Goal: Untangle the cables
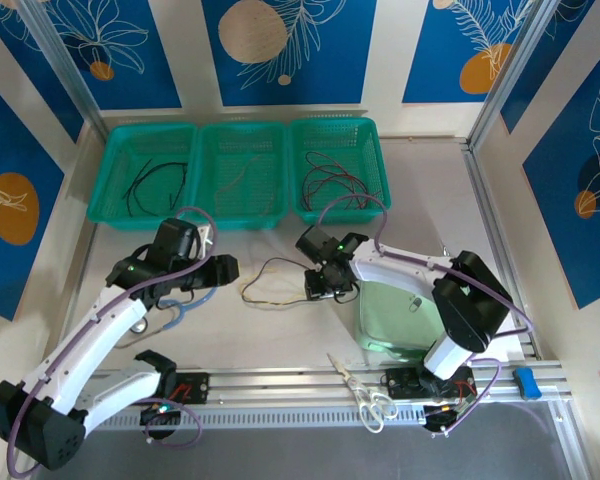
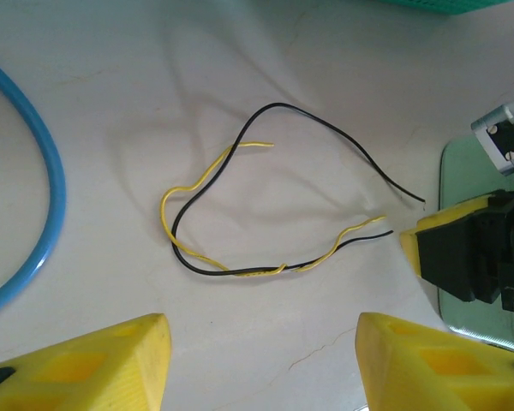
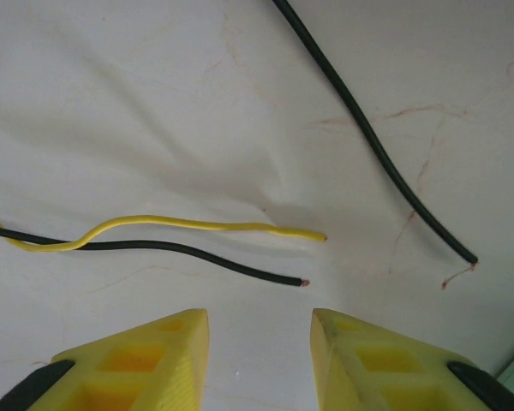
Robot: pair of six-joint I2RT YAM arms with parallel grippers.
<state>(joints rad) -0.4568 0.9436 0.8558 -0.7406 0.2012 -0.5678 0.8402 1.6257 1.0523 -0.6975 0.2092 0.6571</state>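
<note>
Yellow fingertips (image 3: 137, 368) of the right gripper (image 3: 259, 364) sit nearest in its wrist view, parted by a moderate gap and holding nothing. Just beyond them on the white table (image 3: 111, 103) lie the loose ends of a yellow cable (image 3: 197, 224) and a black cable (image 3: 171, 248), side by side and crossing twice at the left. The black cable's other end lies to the right, with bare copper strands showing at its tip.

From the left wrist, the left gripper (image 2: 261, 364) is spread wide and empty, well above the table. Ahead of it the black cable (image 2: 325, 128) makes a big open loop, and the yellow cable (image 2: 165, 214) twists around its near side. A light-blue tube (image 2: 56, 180) curves at the left, well apart from the loop.

From above, the two cables (image 1: 275, 285) lie mid-table between the left gripper (image 1: 220, 270) and the right gripper (image 1: 320, 285), touched by neither. Three green baskets line the far edge: the left basket (image 1: 140, 222) holds black wires, the middle basket (image 1: 242, 224) a pale wire, and the right basket (image 1: 340, 216) red and black wires. A translucent green box (image 1: 395, 320) stands just right of the right gripper. Bare table lies open between the cables and the near aluminium rail (image 1: 280, 380), where scissors (image 1: 365, 395) rest.
</note>
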